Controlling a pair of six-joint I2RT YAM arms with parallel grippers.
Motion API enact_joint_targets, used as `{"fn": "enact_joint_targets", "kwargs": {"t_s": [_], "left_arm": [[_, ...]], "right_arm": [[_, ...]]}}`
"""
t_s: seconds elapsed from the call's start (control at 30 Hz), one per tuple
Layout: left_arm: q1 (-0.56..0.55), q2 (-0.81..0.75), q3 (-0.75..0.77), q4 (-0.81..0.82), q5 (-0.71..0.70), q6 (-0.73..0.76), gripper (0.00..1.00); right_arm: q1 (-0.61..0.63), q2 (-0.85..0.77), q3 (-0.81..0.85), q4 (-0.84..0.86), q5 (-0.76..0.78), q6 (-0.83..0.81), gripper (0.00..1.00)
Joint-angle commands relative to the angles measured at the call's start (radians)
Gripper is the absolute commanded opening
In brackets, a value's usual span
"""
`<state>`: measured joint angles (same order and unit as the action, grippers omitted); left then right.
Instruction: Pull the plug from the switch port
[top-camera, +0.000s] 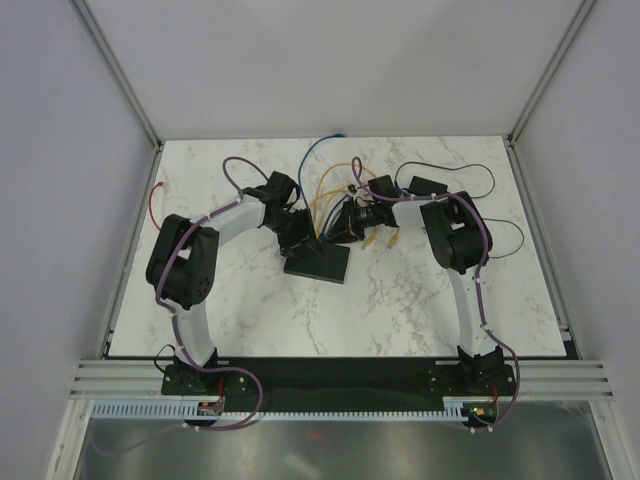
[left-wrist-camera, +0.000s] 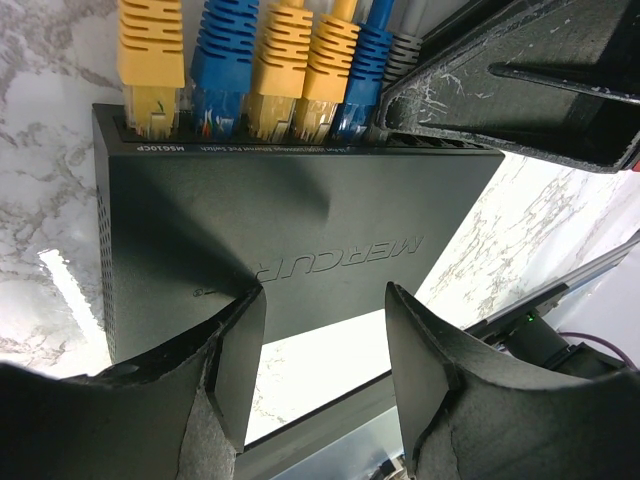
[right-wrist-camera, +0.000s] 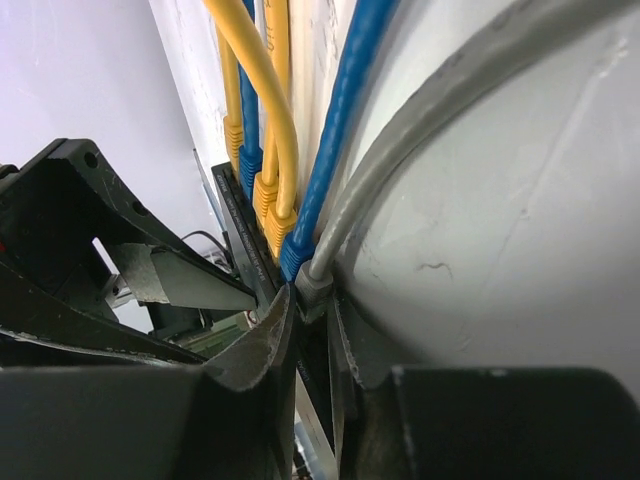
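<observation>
A white marble-patterned table (top-camera: 250, 310) carries the work; towards its far right lies a small black adapter block (top-camera: 430, 187) with a thin black cord (top-camera: 482, 172) looping beside it, well apart from the switch; yellow cables (top-camera: 325, 195) and a blue cable (top-camera: 312, 155) arch over the table behind the grippers. The flat black rectangular switch (left-wrist-camera: 300, 220) lies mid-table between the two arms, pale lettering on its top; along its far edge six plugs sit side by side in the ports, yellow plugs (left-wrist-camera: 150, 60) and blue plugs (left-wrist-camera: 222, 60) crowding close up to the grey plug (right-wrist-camera: 318, 270) at the end of the row. The right gripper (right-wrist-camera: 312, 302) is clenched on that grey plug, a finger on either side, the blue neighbour just beside one finger; the left gripper (left-wrist-camera: 322, 295) is spread, its fingers over the switch's near edge, pinching nothing.
</observation>
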<state>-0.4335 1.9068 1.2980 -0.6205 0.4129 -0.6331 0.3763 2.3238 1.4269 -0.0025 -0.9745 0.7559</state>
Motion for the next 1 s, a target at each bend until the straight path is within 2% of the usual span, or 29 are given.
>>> {"fn": "enact_joint_targets", "kwargs": {"t_s": [0.0, 0.07, 0.2, 0.4, 0.47, 0.67, 0.77, 0.8, 0.9, 0.97], "left_arm": [[-0.002, 0.041, -0.025, -0.008, -0.036, 0.004, 0.60], [-0.002, 0.044, -0.025, -0.010, -0.034, 0.006, 0.60], [-0.002, 0.054, -0.037, -0.011, -0.037, -0.004, 0.61], [0.002, 0.072, -0.098, -0.016, -0.062, -0.076, 0.65], [0.007, 0.092, -0.130, -0.015, -0.051, -0.094, 0.66], [0.024, 0.101, -0.166, -0.015, -0.072, -0.105, 0.67], [0.030, 0.098, -0.167, -0.015, -0.079, -0.105, 0.67], [0.030, 0.100, -0.169, -0.013, -0.079, -0.106, 0.67], [0.030, 0.107, -0.170, -0.010, -0.074, -0.109, 0.67], [0.030, 0.109, -0.170, -0.008, -0.077, -0.109, 0.67]], "right_arm": [[0.006, 0.028, -0.029, 0.030, 0.025, -0.020, 0.19], [0.006, 0.034, -0.026, 0.030, 0.028, -0.023, 0.18], [0.009, 0.037, -0.013, 0.038, 0.057, -0.006, 0.00], [0.004, -0.027, -0.091, 0.208, 0.247, 0.100, 0.00], [0.000, -0.017, -0.063, 0.159, 0.322, 0.108, 0.00], [-0.011, -0.003, -0.032, 0.116, 0.327, 0.197, 0.00], [-0.020, -0.018, -0.046, 0.201, 0.315, 0.259, 0.00], [-0.022, -0.020, -0.037, 0.209, 0.318, 0.237, 0.00], [-0.016, -0.024, 0.068, 0.032, 0.370, 0.053, 0.00], [-0.014, -0.043, 0.072, 0.012, 0.384, -0.045, 0.00]]}}
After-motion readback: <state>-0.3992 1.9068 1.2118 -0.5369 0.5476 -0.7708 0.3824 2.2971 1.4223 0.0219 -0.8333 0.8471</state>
